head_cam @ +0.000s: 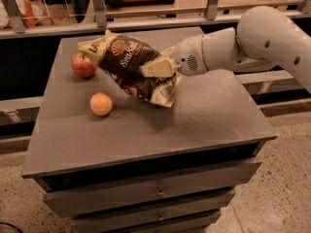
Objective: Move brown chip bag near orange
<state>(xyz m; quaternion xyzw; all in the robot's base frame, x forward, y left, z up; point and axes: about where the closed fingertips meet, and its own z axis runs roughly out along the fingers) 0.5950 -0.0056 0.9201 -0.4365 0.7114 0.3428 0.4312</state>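
The brown chip bag (130,66) is crinkled dark brown with cream-yellow ends and a shell logo. It hangs tilted above the grey cabinet top (204,115), clear of the surface, its shadow below it. My gripper (156,69) comes in from the right and is opening at the bag's right side, one pale finger lying across it. The orange (101,104) rests on the top, to the lower left of the bag and apart from it.
A red apple (83,65) sits at the back left, just beside the bag's upper left end. My white arm (252,42) reaches in from the right. A shelf rail (146,18) runs behind the cabinet. Drawers (155,193) are below.
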